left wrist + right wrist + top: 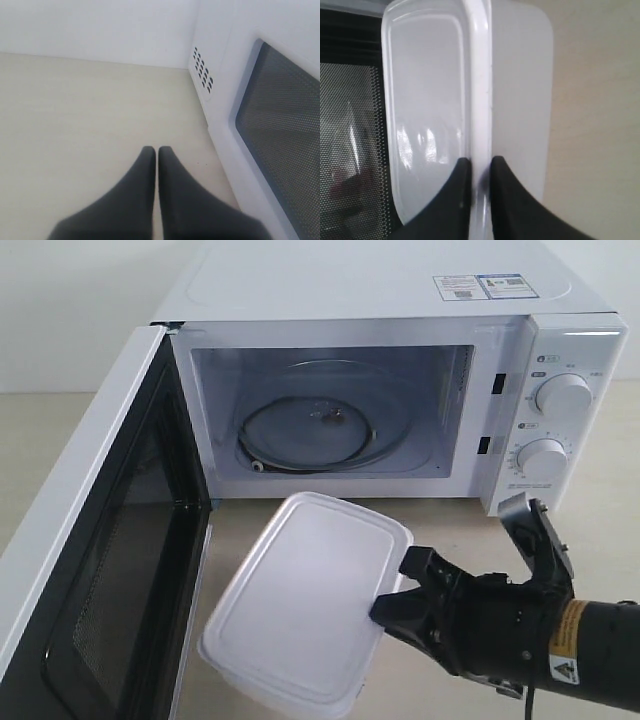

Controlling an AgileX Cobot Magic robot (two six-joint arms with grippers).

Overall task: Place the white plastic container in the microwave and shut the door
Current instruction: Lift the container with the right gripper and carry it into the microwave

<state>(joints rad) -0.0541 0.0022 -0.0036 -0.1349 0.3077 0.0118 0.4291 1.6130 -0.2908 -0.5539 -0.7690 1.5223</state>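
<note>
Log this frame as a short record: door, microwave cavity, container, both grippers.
door: fully open, hinged at the exterior view's left
microwave: cavity holds only the glass turntable
container: lid on, tilted, in front of the opening, not inside
right gripper: shut on the container's rim
left gripper: shut, empty, over the table beside the door's outer face

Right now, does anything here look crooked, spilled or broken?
Only the white plastic container looks askew: it hangs tilted in front of the open microwave, pinched by one rim edge in the right arm's jaws, not level. Its lid is on, and nothing looks spilled or damaged. The door stands wide open.
</note>
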